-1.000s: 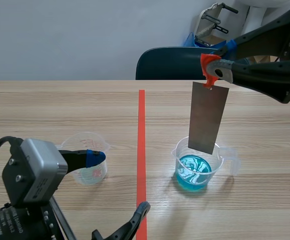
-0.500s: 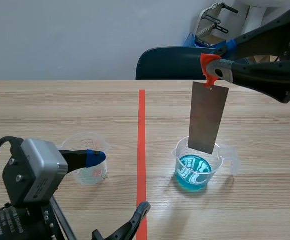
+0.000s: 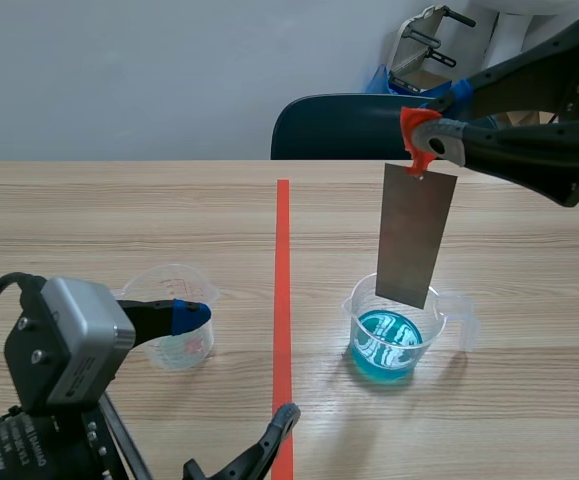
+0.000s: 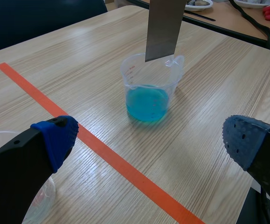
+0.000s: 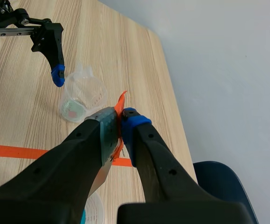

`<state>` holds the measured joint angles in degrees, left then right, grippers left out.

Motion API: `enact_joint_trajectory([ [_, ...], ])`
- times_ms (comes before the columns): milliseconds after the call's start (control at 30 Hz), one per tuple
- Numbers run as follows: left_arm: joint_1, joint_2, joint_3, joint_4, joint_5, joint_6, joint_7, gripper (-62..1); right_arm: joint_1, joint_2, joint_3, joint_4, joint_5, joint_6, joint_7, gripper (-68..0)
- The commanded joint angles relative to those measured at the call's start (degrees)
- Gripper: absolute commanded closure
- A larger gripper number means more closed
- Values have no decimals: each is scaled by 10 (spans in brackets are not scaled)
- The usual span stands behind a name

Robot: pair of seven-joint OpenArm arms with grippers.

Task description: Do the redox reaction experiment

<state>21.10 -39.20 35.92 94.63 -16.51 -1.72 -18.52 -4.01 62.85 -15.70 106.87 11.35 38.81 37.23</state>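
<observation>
Neither arm is shifting across the last second; only the pale glints on the blue liquid are changing.

Nearest the camera, the left arm is lying low over the table (image 3: 89, 215), its wrist reaching forward. The left gripper (image 4: 151, 142) is resting with its fingers spread wide, holding nothing. One blue pad is hovering at the rim of the clear beaker (image 3: 174, 338). What this beaker is holding appears to be a faint pinkish trace, though the view is too poor to be sure.

Beyond it, across the orange-red tape line (image 3: 283, 250), the beaker of blue liquid (image 3: 387, 352) is standing upright, well apart from the clear one.

The right arm is coming in high from the side, angled slightly downward. The right gripper (image 3: 431, 125) is clamping the top edge of the metal plate (image 3: 414, 235), where an orange-red piece is showing between the fingers. The plate is hanging nearly vertical, slightly tilted, directly above the blue liquid. Its lower edge is sitting about level with the beaker's rim, clear of the liquid.

Farthest back, a dark blue chair (image 3: 344, 125) is standing behind the table.
</observation>
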Motion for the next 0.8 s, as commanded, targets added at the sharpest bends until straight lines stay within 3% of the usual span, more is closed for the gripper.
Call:
enact_joint_trajectory([
  [0,0,4,0,10,-1,-3,-10,-623,8,3,10,4,8,-1,11,-8],
  [767,0,4,0,10,-1,-3,-10,-623,8,3,10,4,6,-2,17,-8],
])
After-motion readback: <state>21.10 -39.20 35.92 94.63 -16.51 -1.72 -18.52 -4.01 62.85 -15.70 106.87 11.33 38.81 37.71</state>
